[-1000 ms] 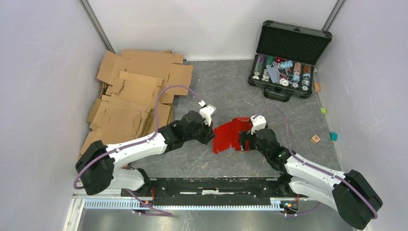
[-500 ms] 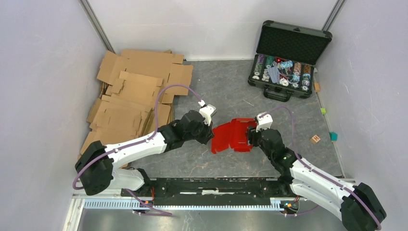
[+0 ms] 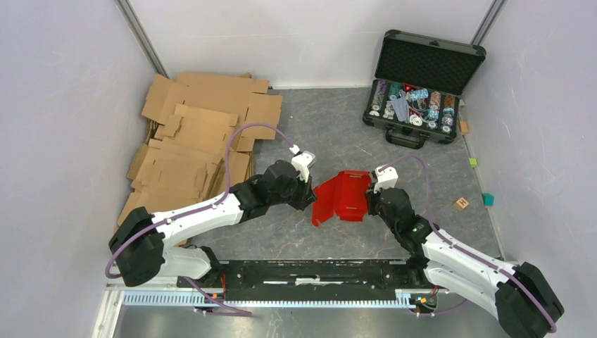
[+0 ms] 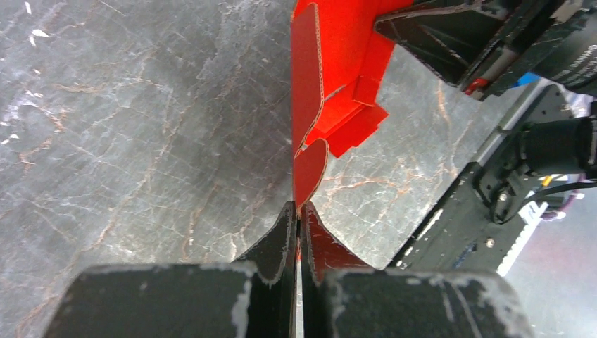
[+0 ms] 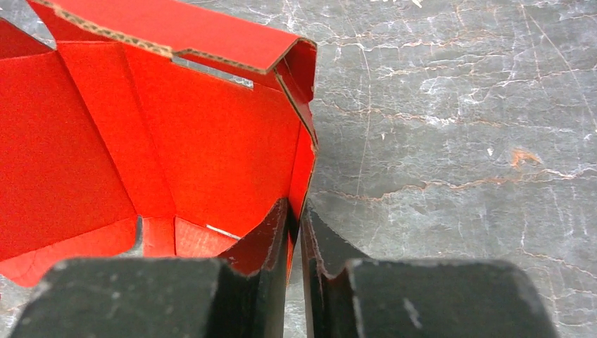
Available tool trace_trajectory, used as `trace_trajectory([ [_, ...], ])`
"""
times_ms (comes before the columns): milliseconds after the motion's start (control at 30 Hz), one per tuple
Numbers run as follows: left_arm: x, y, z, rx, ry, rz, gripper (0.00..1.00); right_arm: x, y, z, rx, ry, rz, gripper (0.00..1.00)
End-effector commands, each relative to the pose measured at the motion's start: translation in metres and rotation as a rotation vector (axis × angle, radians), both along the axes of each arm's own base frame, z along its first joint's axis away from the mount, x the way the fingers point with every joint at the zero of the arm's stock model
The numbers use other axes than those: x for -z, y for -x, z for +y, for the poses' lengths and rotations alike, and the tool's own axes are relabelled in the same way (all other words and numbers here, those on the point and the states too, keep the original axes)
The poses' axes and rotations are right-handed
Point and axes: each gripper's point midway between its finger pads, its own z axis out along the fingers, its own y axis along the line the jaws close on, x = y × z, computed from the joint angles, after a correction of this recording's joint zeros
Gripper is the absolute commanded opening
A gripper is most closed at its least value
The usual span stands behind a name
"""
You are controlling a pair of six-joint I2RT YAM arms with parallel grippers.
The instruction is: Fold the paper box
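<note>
Holding the paper box [image 3: 343,196] from both sides, mid-table.

I see the red sheet partly folded, resting on the grey table [image 3: 317,127] between my two arms, with one wall turned up and folded over along its far edge. My left gripper [image 4: 297,211] is pinched flat on a rounded flap at the sheet's left edge, its fingers pressed together with the red board between them. My right gripper [image 5: 296,211] has its jaws closed down on the upright right-hand wall, one finger inside the box and one outside, only the wall's thickness between them. Brown cardboard sheets [image 3: 197,134] lie stacked at the far left, well apart, and an open black case of poker chips [image 3: 421,88] sits in the far right corner.
</note>
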Motion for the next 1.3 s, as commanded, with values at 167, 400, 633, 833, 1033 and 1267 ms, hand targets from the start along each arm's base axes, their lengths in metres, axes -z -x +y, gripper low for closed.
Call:
trace_trajectory([
  [167,-0.050,0.005,-0.036,0.036,0.263,0.017,0.02,-0.030,-0.016,0.019,0.024,-0.160,-0.068,0.16],
  [400,-0.045,0.015,-0.045,0.116,0.318,0.015,0.03,-0.032,-0.017,0.007,0.083,-0.219,-0.157,0.09],
  [633,-0.007,0.010,-0.027,0.093,0.201,-0.034,0.12,-0.021,-0.013,-0.004,0.093,-0.180,-0.190,0.09],
  [833,0.008,0.000,-0.011,0.020,0.125,-0.064,0.49,-0.016,-0.007,-0.002,0.047,-0.174,-0.202,0.09],
  [1033,0.017,-0.008,-0.018,0.026,0.074,-0.051,0.59,-0.016,-0.007,0.002,0.022,-0.168,-0.204,0.09],
  [1267,0.012,-0.024,-0.020,-0.007,0.063,-0.105,0.65,-0.017,-0.005,0.009,-0.033,-0.152,-0.202,0.07],
])
